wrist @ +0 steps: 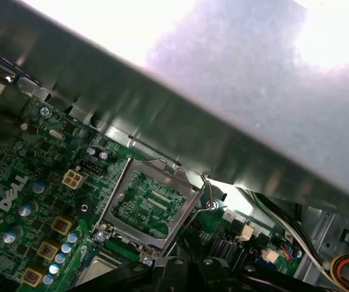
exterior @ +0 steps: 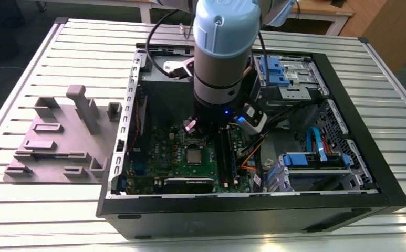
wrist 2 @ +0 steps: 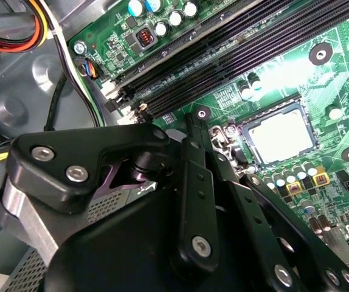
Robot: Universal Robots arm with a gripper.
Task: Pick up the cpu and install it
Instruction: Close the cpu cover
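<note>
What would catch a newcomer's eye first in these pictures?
The pale-blue robot arm reaching down into the open black computer case, at the centre of the exterior view. Beneath it lies the green motherboard, and in the second wrist view the pale square cpu sits inside its metal socket frame.

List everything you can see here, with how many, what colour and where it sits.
table: one, pale slatted metal, under everything
computer case: one, black, open, on the table
motherboard: one, green, inside the case
socket: one, metal-framed, on the motherboard
cpu: one, silvery-grey, lying within the socket
memory slots: several, black, beside the socket
drive brackets: at least two, blue, in the case toward the exterior view's right
fixture: one, grey plastic, on the table at the exterior view's left of the case
arm: one, pale blue and grey, reaching down into the case
gripper: one, black, above the motherboard near the socket
</note>
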